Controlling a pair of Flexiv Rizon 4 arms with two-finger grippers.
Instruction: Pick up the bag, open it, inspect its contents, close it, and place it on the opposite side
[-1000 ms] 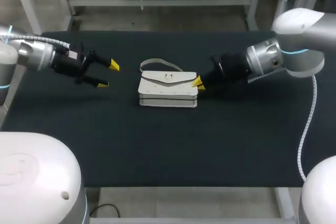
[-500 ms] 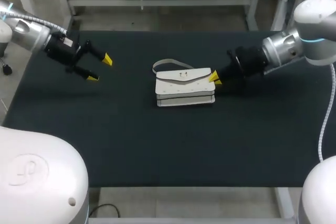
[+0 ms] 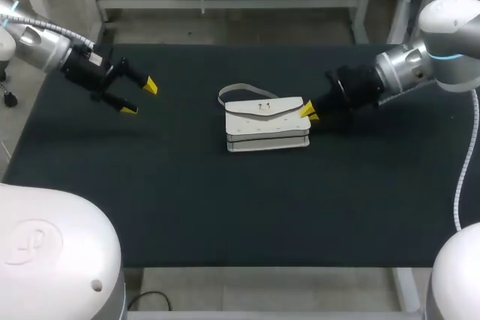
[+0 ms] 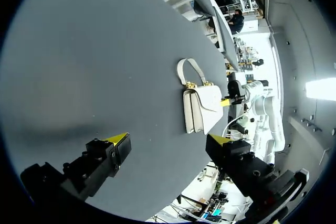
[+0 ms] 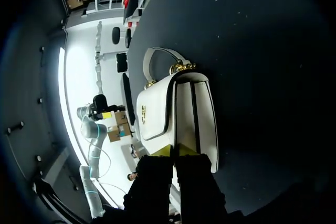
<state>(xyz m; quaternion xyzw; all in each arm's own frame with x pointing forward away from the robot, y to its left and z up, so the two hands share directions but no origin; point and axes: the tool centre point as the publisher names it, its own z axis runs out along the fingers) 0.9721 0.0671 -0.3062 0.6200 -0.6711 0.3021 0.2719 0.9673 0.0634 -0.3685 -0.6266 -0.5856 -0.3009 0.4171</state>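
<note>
- The table [image 3: 187, 207] is a dark cloth surface that spreads well past the bag on every side. There is plenty of bare room on both flanks of the bag, and nothing else lies near it.
- The bag [image 3: 267, 124] is a small white flap handbag lying flat near the table's middle, flap side up.
  - It looks light and semi-stiff, so the body should keep its box shape while the flap and end panels give.
  - The smooth finish may slip on a thin pinch.
- The right gripper [image 3: 307, 112] is at the bag's right end, its fingers drawn narrow. In the right wrist view they appear pinched on the edge of the end panel.
  - That hold is good for dragging, but I judge it poor for lifting, as the bag would swing and twist.
- The left gripper [image 3: 139, 97] hovers well apart from the bag on its left side. It is spread wide and holds nothing.
  - Its path to the bag is unobstructed.
- The strap [image 3: 238, 91] is a short loop lying flat behind the bag, toward the far table edge.
  - It is soft but load-bearing, and likely the surest place to lift from.
- The gold clasp [image 5: 142, 113] sits at the middle of the flap.
  - The flap's lower edge beside the clasp is the place to take hold for opening, with the other arm steadying the body.
</note>
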